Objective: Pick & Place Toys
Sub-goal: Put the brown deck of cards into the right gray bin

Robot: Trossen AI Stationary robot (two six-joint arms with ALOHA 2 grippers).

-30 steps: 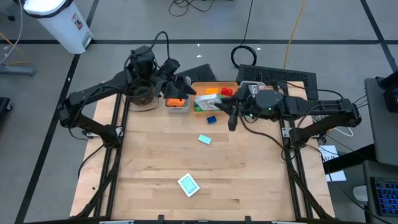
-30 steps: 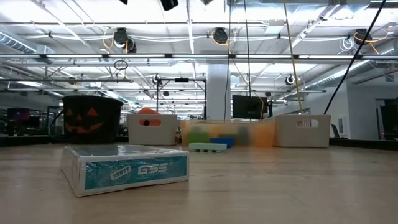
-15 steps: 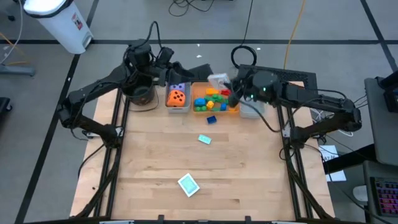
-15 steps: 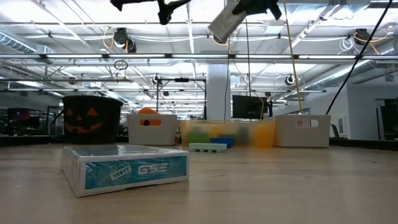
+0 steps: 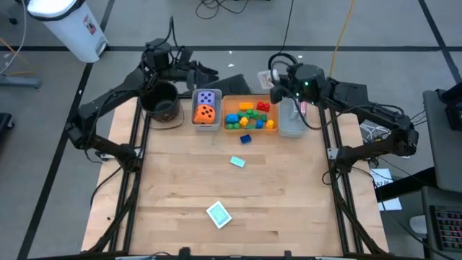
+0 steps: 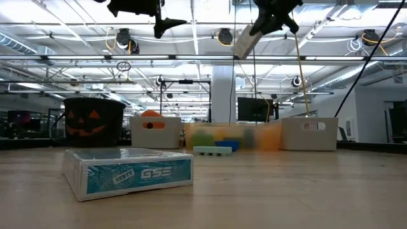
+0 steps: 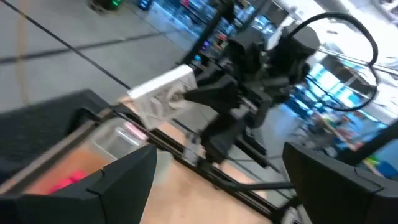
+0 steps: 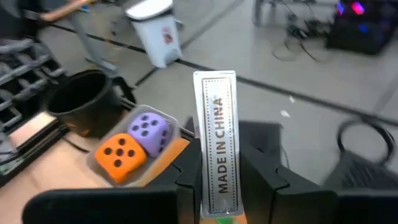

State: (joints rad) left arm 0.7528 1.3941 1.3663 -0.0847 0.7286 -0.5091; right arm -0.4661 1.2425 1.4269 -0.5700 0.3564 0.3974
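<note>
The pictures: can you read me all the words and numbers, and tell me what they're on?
"MADE IN CHINA": on the edge of the white card pack pinched in the right tool.
"GSE", roughly: on the teal card pack lying on the table.
A smaller badge beside it is too blurred to read.
Dice carry dots only.

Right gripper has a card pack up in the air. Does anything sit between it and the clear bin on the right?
Nothing visible does. The right gripper holds the card pack up behind and to the left of the clear bin, with only open air between.
</note>
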